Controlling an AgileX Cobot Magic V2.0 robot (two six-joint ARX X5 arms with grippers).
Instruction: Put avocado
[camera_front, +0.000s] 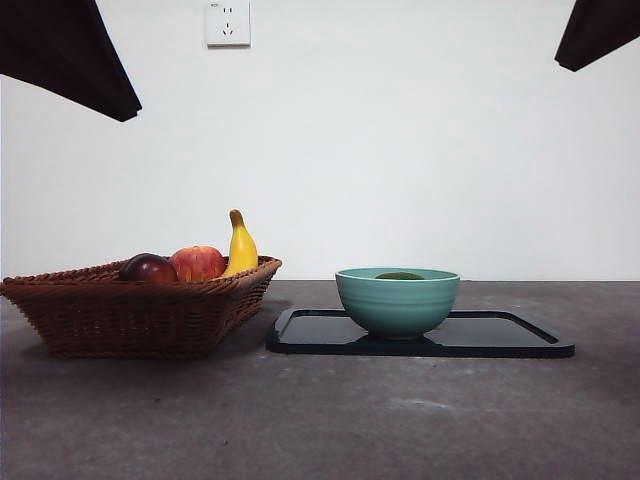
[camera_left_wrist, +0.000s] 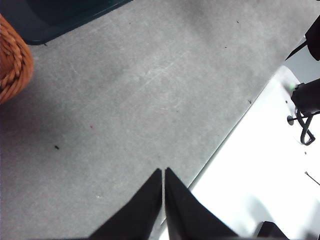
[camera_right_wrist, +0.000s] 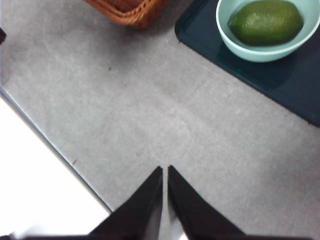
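Note:
The avocado (camera_right_wrist: 266, 21) is a dark green oval fruit lying inside the teal bowl (camera_right_wrist: 235, 44). In the front view only its top (camera_front: 399, 276) shows above the bowl's rim (camera_front: 397, 300). The bowl stands on a black tray (camera_front: 500, 335). My left gripper (camera_left_wrist: 163, 172) is shut and empty over bare table near the table's edge. My right gripper (camera_right_wrist: 164, 170) is also shut and empty, well short of the bowl. Both arms show only as dark tips at the front view's top corners.
A wicker basket (camera_front: 140, 305) stands left of the tray, holding a dark red-purple fruit (camera_front: 148, 267), a red apple (camera_front: 197, 262) and a banana (camera_front: 240, 246). Its rim shows in both wrist views (camera_left_wrist: 12, 65) (camera_right_wrist: 131, 10). A wall socket (camera_front: 227, 22) is on the white wall.

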